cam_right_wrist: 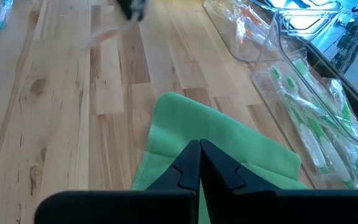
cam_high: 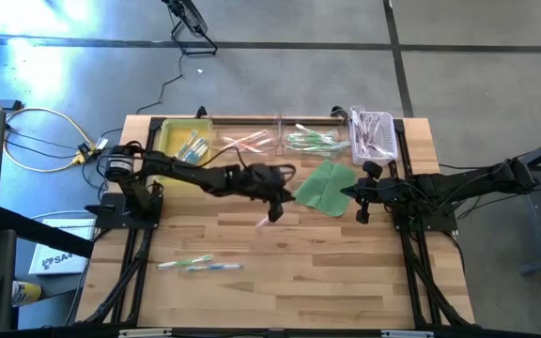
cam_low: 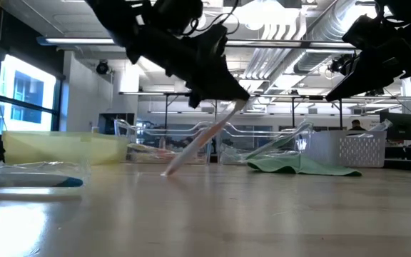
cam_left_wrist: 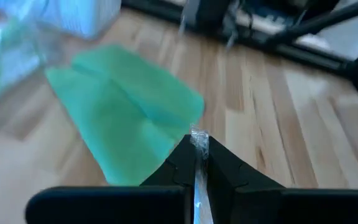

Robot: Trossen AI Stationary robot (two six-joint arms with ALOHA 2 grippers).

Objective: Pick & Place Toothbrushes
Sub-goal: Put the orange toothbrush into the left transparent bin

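Left claw (cam_left_wrist: 199, 163) clamped on wrapped pink toothbrush (cam_low: 195, 148), raised, arm stretched mid-table; right claw (cam_right_wrist: 199, 163) together above green cloth (cam_right_wrist: 222, 143).

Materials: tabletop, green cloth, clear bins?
Tabletop: wood, likely butcher-block; visible strips and grain, slight sheen. Green cloth: soft woven fabric, maybe microfibre; matte, stitched hem, folds. Clear bins: likely rigid transparent plastic; glossy edges, toothbrushes show through.
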